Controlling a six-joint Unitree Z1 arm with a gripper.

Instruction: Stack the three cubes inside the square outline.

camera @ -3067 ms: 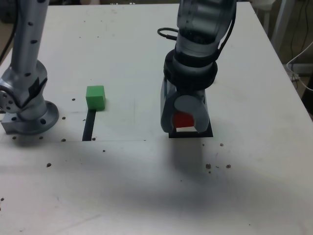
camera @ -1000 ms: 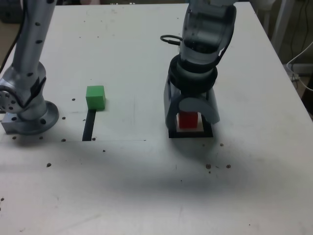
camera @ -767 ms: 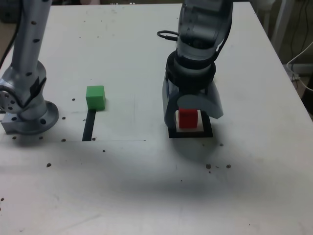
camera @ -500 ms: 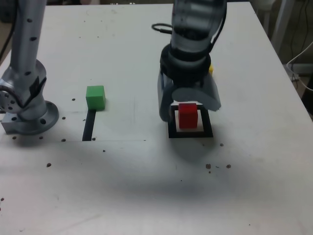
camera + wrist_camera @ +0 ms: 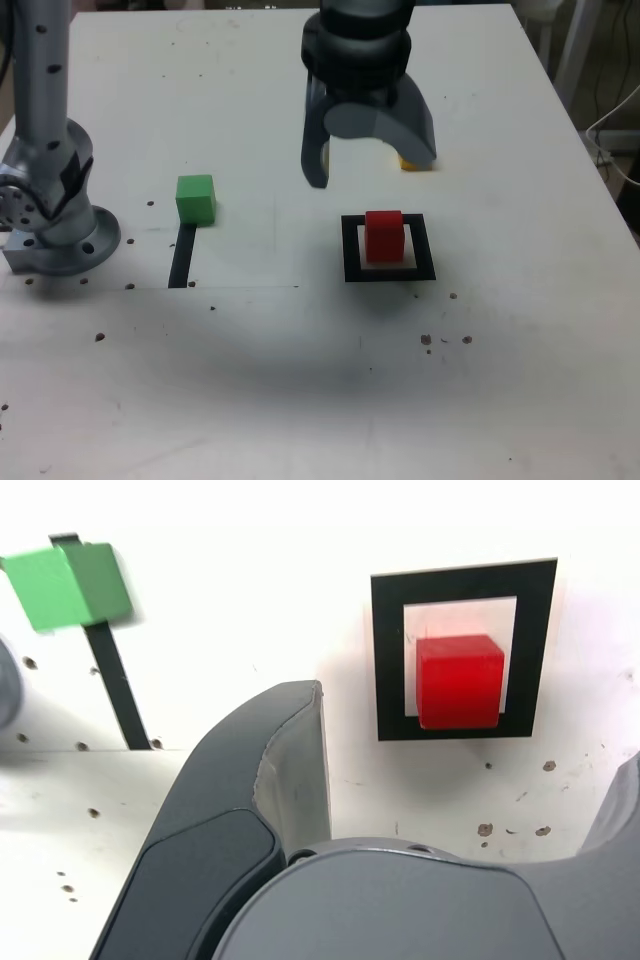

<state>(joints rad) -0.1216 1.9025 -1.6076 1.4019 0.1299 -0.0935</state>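
We note the red cube (image 5: 384, 236) sitting inside the square outline (image 5: 349, 252), on its white centre, flat on the white table (image 5: 300, 380). In the wrist view the red cube (image 5: 459, 680) lies mostly within the white field, overlapping the inner edge of the black frame (image 5: 388, 650) on one side.

The gripper (image 5: 368, 150) hangs above the table, up-frame of the square outline and clear of the red cube. Its jaws stand wide apart and hold nothing; we see one dark finger (image 5: 315, 150) toward the exterior view's left and the other (image 5: 415, 130) toward the exterior view's right. In the wrist view the gripper (image 5: 455, 810) shows one finger (image 5: 285, 770) in the foreground and an edge of the second at the frame border, with the cube visible between them but well apart from both.

The green cube (image 5: 195, 198) rests on the table well to the exterior view's left of the outline, at the far end of a short black strip (image 5: 182, 256); the wrist view shows the green cube (image 5: 68, 584) covering that strip's end (image 5: 115, 685).

The yellow cube (image 5: 416, 161) is mostly hidden behind the right-hand finger in the exterior view; only a small corner shows, up-frame of the outline.

The arm's base (image 5: 55, 235) stands at the exterior view's left edge.
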